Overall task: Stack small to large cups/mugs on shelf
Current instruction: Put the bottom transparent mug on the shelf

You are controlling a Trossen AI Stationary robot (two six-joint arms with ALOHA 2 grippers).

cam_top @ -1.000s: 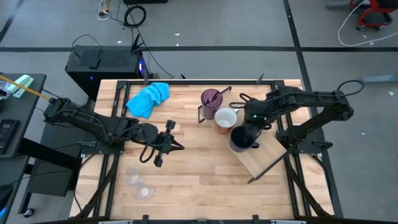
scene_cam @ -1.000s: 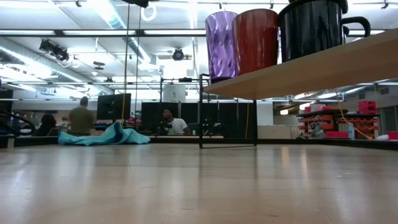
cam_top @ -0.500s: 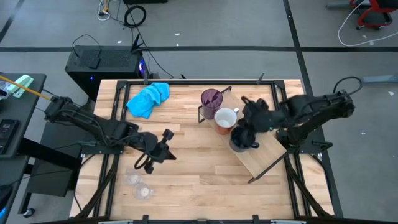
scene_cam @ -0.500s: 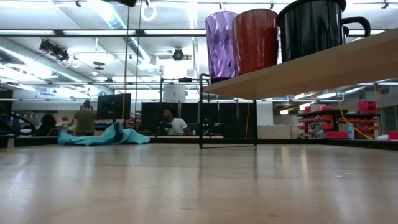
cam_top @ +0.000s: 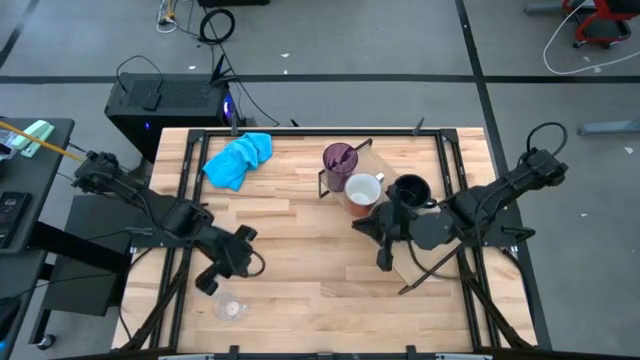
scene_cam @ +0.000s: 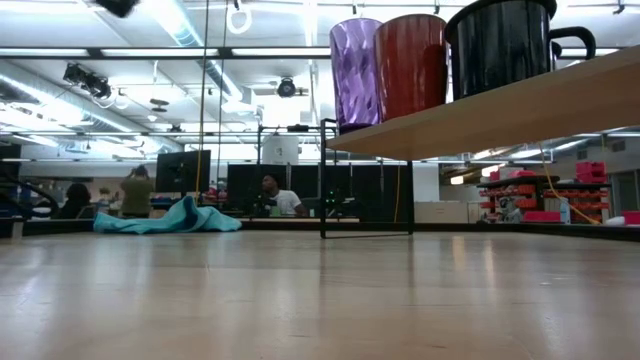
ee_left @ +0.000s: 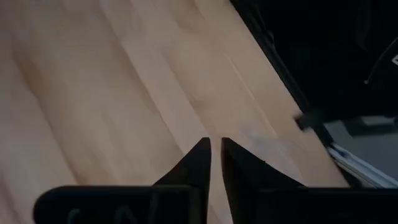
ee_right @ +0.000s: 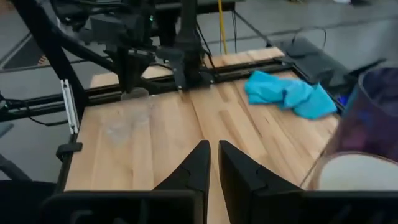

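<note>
The shelf stands slantwise at the table's right. On it are the purple tumbler, the white mug and a dark mug. The low view shows the same row, tumbler to black mug. My right gripper is shut and hovers beside the white mug, pointing toward the table's left. It hides the shelf part below it. Two clear glasses stand near the near-left corner. My left gripper is shut and hangs over one of them, tilted down.
A bright blue cloth lies at the far left of the table. Bare wood stretches between the two arms in the middle. Black rails run along the table's sides. People sit in the room beyond the far edge.
My left gripper has moved toward the near-left corner, over the clear glasses, and has tipped further down. My right gripper has swung off the far part of the shelf toward the near edge and turned from pointing down to nearly level, uncovering a dark mug.
</note>
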